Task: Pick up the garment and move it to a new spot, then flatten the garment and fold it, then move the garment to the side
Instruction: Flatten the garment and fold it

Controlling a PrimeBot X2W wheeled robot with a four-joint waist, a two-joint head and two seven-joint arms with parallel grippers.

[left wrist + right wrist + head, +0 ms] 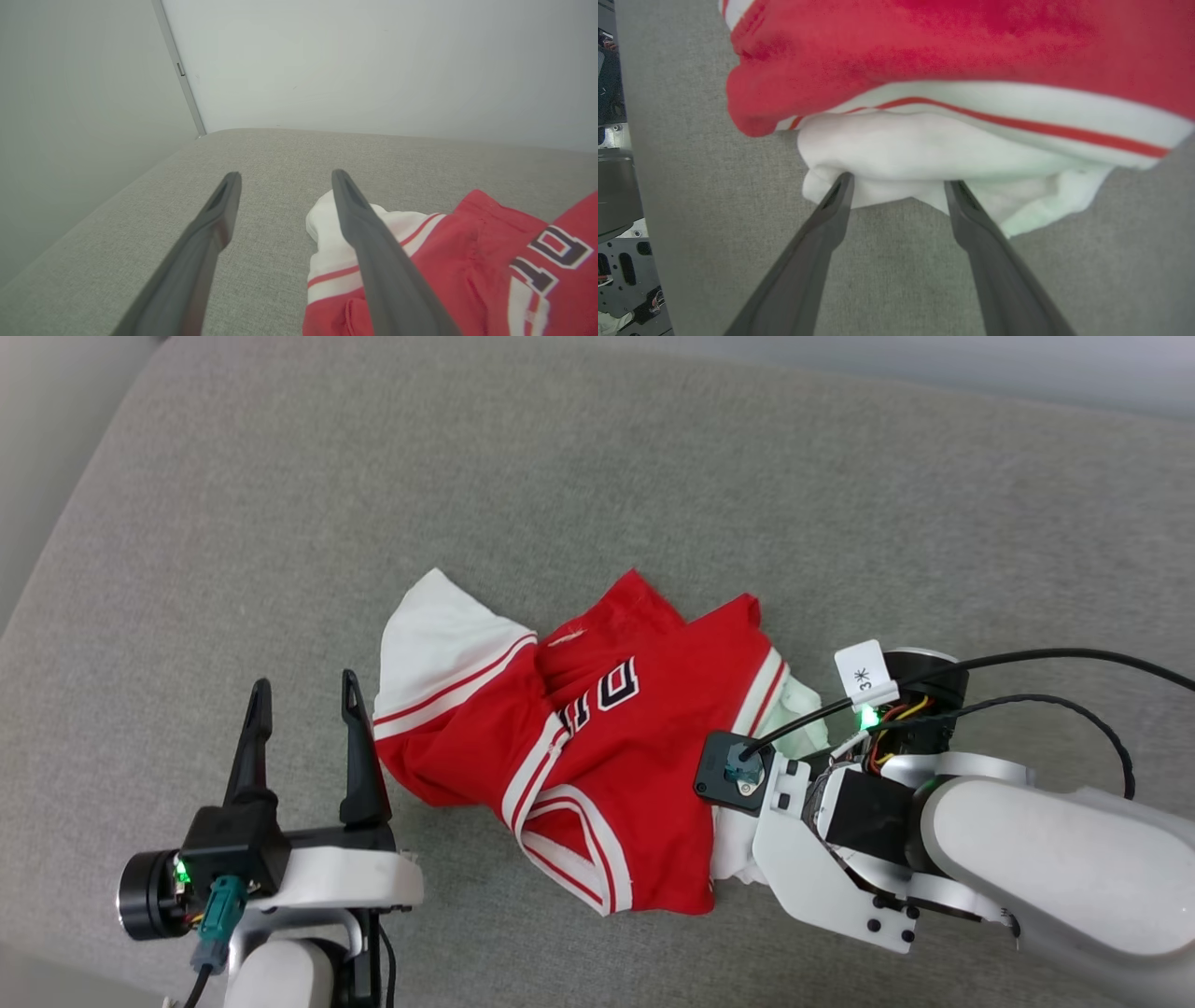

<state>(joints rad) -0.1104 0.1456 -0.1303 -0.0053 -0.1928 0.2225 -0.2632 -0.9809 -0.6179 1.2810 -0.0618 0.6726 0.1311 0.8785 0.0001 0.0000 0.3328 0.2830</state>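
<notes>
The garment (597, 747), a red shirt with white sleeves and striped trim, lies crumpled in the middle of the grey cushion (597, 476), with part of a black print showing. My left gripper (303, 695) stands open just left of it, its right finger (369, 233) beside the white sleeve (327, 219). In the right wrist view my right gripper (899, 179) is open, its fingertips at the edge of the bunched white sleeve (924, 158) under the red cloth (952, 42). In the head view the right wrist (840, 803) covers that sleeve.
The cushion's left edge (65, 523) drops off beside a pale wall (373, 60). Bare grey fabric stretches above and to the left of the garment. Black cables (1046, 663) run from the right wrist. Robot base parts (616, 261) show past the cushion's edge.
</notes>
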